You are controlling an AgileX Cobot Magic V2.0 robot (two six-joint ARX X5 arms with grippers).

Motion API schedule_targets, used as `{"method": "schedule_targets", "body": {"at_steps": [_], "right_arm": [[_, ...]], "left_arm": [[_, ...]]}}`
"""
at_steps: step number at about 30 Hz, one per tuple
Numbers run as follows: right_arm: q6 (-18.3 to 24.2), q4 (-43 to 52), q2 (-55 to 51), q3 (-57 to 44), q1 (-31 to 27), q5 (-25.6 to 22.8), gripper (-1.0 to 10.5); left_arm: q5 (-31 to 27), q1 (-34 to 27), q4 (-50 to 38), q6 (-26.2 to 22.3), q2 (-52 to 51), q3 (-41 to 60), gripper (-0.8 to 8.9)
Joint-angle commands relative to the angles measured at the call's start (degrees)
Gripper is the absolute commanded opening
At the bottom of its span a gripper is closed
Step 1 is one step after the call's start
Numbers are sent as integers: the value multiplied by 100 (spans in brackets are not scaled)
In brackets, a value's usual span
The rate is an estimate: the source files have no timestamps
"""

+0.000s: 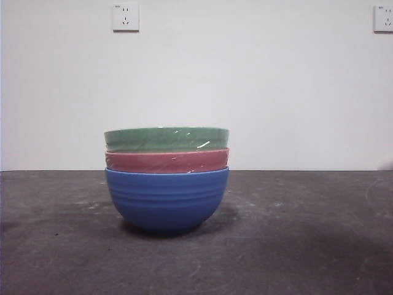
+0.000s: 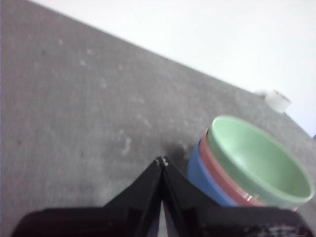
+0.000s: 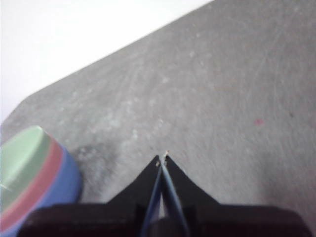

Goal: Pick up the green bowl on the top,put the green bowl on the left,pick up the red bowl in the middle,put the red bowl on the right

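Three bowls stand nested in one stack at the middle of the table. The green bowl [image 1: 166,139] [image 2: 256,160] [image 3: 19,153] is on top, the red bowl [image 1: 166,161] [image 2: 219,173] [image 3: 37,180] sits under it, and a blue bowl [image 1: 166,200] carries both. My left gripper [image 2: 161,162] is shut and empty, above the table beside the stack. My right gripper [image 3: 163,158] is shut too, holding nothing, off to the stack's other side. Neither gripper shows in the front view.
The table [image 1: 307,233] is dark grey, with a white wall behind it. A small white roll [image 2: 276,100] lies near the table's far edge in the left wrist view. Two wall sockets [image 1: 125,17] hang high on the wall.
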State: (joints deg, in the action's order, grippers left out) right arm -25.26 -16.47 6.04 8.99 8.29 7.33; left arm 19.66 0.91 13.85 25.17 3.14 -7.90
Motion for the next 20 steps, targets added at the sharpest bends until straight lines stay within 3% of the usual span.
{"method": "schedule_targets", "body": {"at_steps": [1,5,8,20], "right_arm": [[-76,-55,323,437,2,-20,-11],[26,-83,894,984,2,22,-11],[295,-87,1384,1419,2,35,-11],[1956,-887,3545,3082,2,1167,-9]], "left_arm": [[-20,-13,-7,24,321,-341,-8],[-4,-13,-4,-68,957,-868,-8],[146,-11,0,-415,1534,-1283,-8],[1652,72,715,-1766,3901,-3038,-8]]}}
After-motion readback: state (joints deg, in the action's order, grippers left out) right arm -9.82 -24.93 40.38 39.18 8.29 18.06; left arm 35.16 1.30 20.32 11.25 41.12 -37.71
